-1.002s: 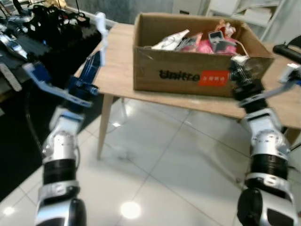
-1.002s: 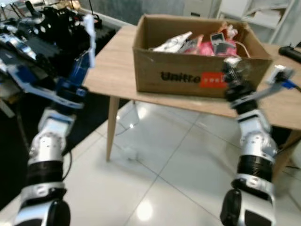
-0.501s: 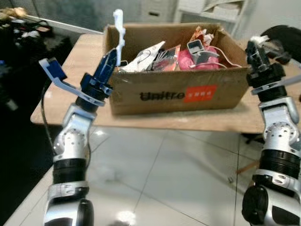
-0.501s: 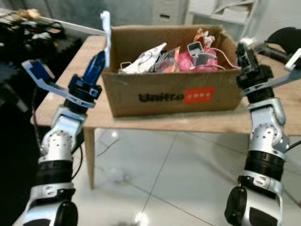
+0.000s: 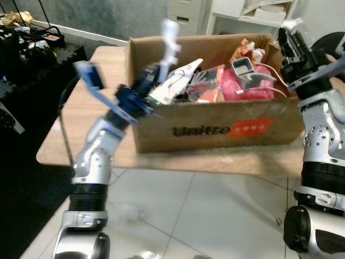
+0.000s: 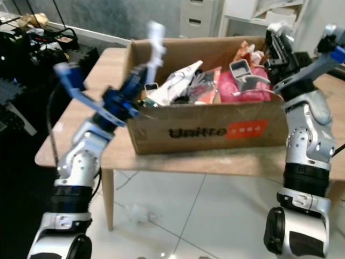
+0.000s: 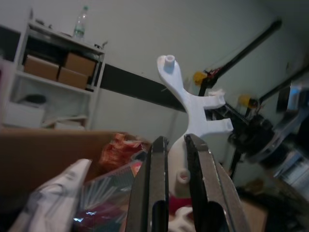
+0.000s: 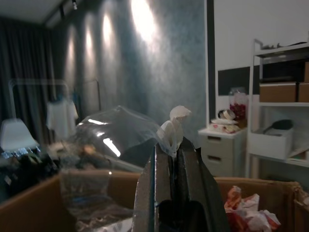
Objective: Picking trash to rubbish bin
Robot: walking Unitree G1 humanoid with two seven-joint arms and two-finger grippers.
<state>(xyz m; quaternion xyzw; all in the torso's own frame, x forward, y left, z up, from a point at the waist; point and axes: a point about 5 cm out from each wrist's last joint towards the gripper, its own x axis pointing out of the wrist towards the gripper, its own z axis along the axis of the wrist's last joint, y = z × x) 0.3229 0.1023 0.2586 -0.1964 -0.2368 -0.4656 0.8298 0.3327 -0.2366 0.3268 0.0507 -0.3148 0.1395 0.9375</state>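
Note:
A cardboard box point(image 5: 215, 127) printed "Unitree" stands on a wooden table point(image 5: 81, 135) and holds wrappers and other trash. My left gripper point(image 5: 150, 80) is shut on a white forked plastic piece point(image 5: 170, 35) and leans over the box's left end. The left wrist view has the same plastic piece point(image 7: 186, 96) sticking up from between the fingers point(image 7: 154, 193), above the trash. At the box's far right corner, my right gripper point(image 5: 291, 40) is raised. Its fingers point(image 8: 190, 179) are shut on a clear plastic wrapper point(image 8: 116, 130) with a white crumpled end.
Black gear point(image 5: 27, 48) lies on a dark mat left of the table. White drawers and shelves point(image 5: 237, 11) stand behind it. A small crumpled scrap point(image 6: 141, 215) lies on the glossy tile floor under the table's edge.
The camera has come closer to the table. My left gripper swung from beside the box's left corner to over its inside, carrying the white piece. The right gripper rose to the box's right rim.

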